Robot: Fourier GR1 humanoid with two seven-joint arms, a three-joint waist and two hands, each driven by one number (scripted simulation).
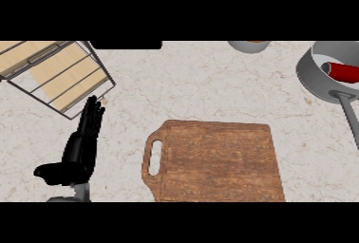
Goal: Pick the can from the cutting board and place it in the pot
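Note:
The red can (344,71) lies on its side inside the grey pot (314,78) at the upper right; the pot's long handle (348,116) runs down toward the right edge. The brown wooden cutting board (217,161) sits in the lower middle with nothing on it, its handle slot at the left. My left hand (79,147) rests open at the lower left, fingers straight and pointing up, apart from the board. My right hand shows nowhere in the head view.
A wire rack with wooden slats (60,73) stands at the upper left, just above my left hand's fingertips. A grey round object (250,46) is cut off by the top edge. The marble counter (203,90) spreads between them.

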